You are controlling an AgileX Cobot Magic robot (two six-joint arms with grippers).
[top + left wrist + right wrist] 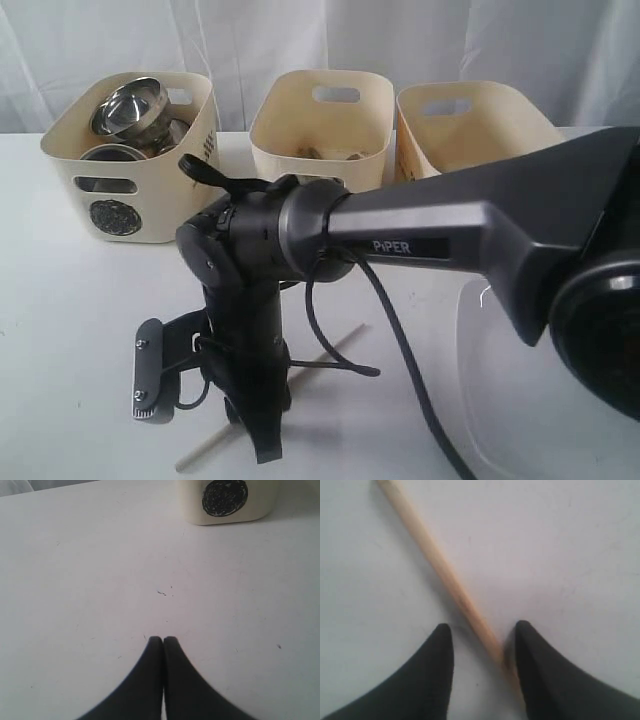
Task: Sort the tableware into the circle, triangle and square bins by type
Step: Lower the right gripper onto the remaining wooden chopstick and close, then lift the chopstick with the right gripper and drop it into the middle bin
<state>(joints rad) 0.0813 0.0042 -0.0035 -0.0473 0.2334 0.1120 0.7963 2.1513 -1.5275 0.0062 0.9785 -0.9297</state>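
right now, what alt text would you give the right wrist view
The open right gripper straddles a wooden chopstick lying diagonally on the white table. The stick runs between the two dark fingers, close against one of them.

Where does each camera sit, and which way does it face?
Exterior: above the table, facing the circle bin; right arm in front.
Left wrist: on the left arm, facing table and circle bin; left tool shows, shut.
Right wrist: on the right arm, facing down at the chopstick; right tool shows, open.
Shared: exterior and right wrist both show the chopstick.
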